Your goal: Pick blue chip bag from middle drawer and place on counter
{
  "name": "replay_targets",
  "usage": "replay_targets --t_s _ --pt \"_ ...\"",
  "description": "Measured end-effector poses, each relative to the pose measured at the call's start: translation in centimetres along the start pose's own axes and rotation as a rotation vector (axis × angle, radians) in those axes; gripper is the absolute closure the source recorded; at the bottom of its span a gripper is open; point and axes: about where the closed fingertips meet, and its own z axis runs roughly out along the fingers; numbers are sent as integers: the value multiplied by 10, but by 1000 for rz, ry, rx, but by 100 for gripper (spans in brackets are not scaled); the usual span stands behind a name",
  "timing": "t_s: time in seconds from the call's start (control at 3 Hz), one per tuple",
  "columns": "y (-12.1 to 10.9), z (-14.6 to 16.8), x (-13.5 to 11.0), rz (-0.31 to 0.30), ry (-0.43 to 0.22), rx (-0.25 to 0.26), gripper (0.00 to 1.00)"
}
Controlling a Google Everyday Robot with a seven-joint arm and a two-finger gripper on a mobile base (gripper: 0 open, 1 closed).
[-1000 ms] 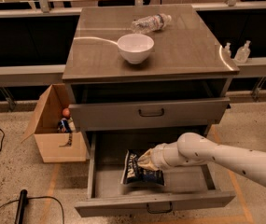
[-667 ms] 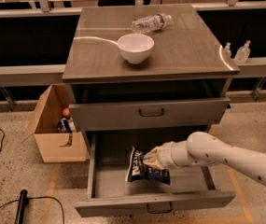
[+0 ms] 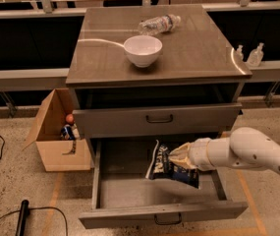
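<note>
Camera view shows, nearest, the middle drawer (image 3: pixel 129 215) pulled wide open, its dark bar handle on the front panel facing the viewer. Over the drawer's grey floor sits the blue chip bag (image 3: pixel 165 170), tilted with its top edge toward the cabinet and its right upper corner raised. The gripper (image 3: pixel 175 156) reaches in from the right on a white arm (image 3: pixel 247 151) and is clamped on that corner of the bag (whether the bag's lower edge touches the drawer floor cannot be told). Just above, the upper drawer (image 3: pixel 129 122) is partly open. Left of the cabinet a cardboard box (image 3: pixel 56 151) stands open on the speckled floor. Farther back, the counter (image 3: pixel 198 53) carries a white bowl (image 3: pixel 142 49) near its middle and a clear water bottle (image 3: pixel 159 23) lying on its side behind the bowl.
</note>
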Motion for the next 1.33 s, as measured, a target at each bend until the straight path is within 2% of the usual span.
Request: replay_targets --t_s 0.33,0.67,1.33 --pt "-13 -54 -15 31 -25 26 100" --pt "-30 -99 -36 37 -59 36 100" --pt "-74 -188 -88 6 -95 79 100"
